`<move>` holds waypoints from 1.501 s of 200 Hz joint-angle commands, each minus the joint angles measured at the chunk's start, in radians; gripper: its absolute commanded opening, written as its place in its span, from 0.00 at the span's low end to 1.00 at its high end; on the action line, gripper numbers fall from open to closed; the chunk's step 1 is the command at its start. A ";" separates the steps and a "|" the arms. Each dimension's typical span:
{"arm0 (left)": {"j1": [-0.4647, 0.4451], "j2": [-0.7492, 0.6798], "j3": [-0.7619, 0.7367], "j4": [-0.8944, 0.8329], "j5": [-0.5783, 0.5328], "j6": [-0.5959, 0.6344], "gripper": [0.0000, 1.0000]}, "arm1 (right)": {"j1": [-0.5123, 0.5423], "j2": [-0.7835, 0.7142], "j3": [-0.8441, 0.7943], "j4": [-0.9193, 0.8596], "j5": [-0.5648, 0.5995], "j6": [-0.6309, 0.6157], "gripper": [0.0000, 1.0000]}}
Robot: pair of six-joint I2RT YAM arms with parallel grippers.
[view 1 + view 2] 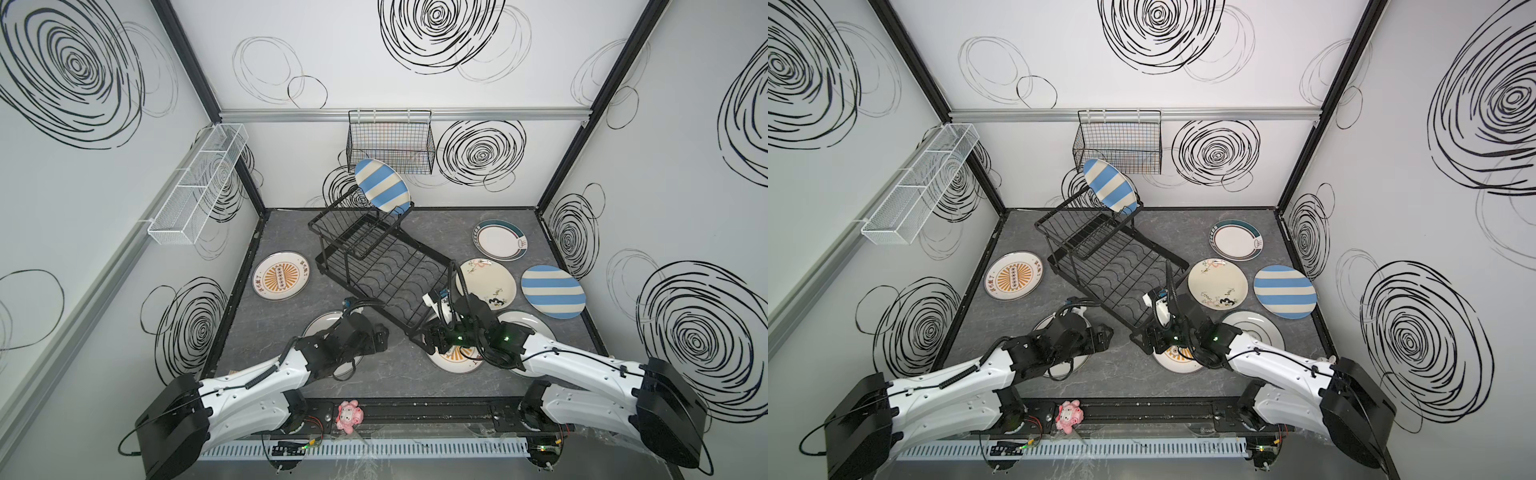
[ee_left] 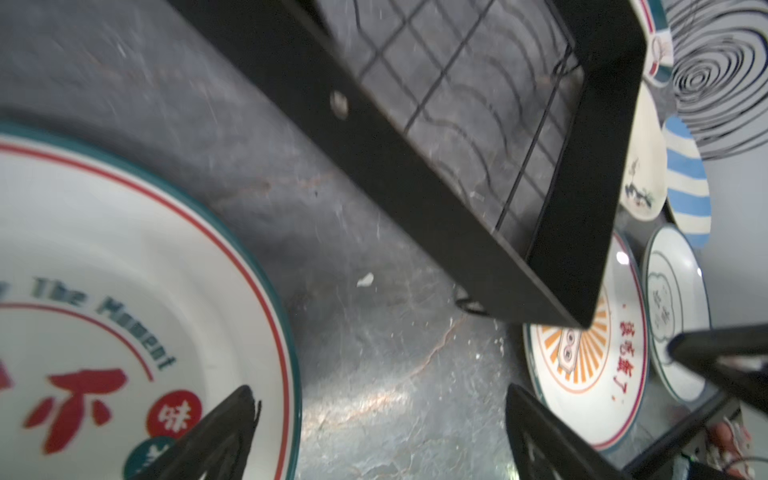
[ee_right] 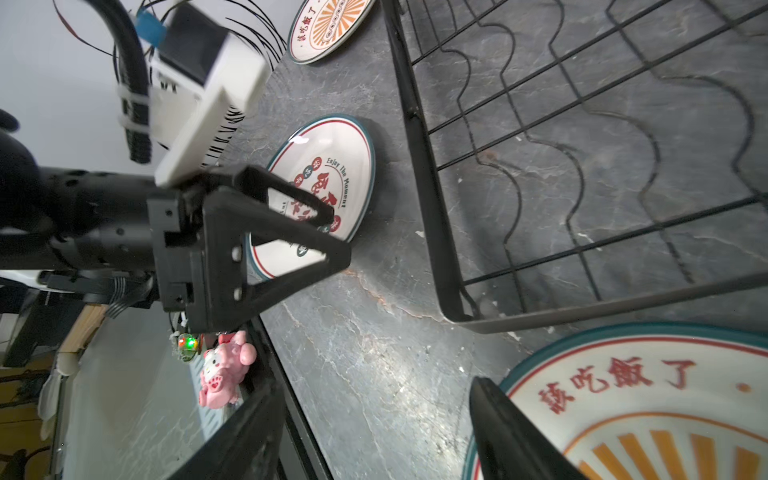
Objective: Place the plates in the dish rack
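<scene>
Dish rack (image 1: 376,266): it sits slantwise in the middle of your desk (image 1: 395,378), with its near corner close to both end effectors.
Plate in the rack: one blue-striped plate (image 1: 382,187) stands tilted on edge in the raised upper tier at the far end.
Plates on your left: a sunburst plate (image 1: 281,276) lies flat near the left wall. The red-character plate (image 2: 104,270) lies flat, partly under your left arm.
Plates on your right: the teal-rimmed plate (image 1: 500,240), the floral plate (image 1: 486,284) and a second blue-striped plate (image 1: 552,291) lie flat beside the rack. A pale plate (image 1: 540,326) is partly hidden under your right arm.
Plate at the near corner: a second sunburst plate (image 3: 665,415) lies flat just beside the rack's corner.
Left end effector (image 2: 380,436): its fingers are spread wide with nothing between them, above bare desk between the red-character plate and the rack.
Right end effector (image 3: 374,436): its fingers are wide apart and empty, and one fingertip shows over the rim of the second sunburst plate.
Front rail: a pink toy (image 1: 349,415) sits between your arm bases.
</scene>
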 commanded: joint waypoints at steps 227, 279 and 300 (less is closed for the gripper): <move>0.643 -0.200 -0.259 0.068 0.103 0.201 0.96 | 0.144 0.716 0.324 0.319 -0.106 0.380 0.74; 0.637 -0.205 -0.266 0.071 0.117 0.199 0.96 | 0.124 0.738 0.350 0.332 -0.094 0.395 0.72; 0.635 -0.218 -0.273 0.072 0.131 0.193 0.96 | 0.124 0.761 0.375 0.331 -0.099 0.395 0.71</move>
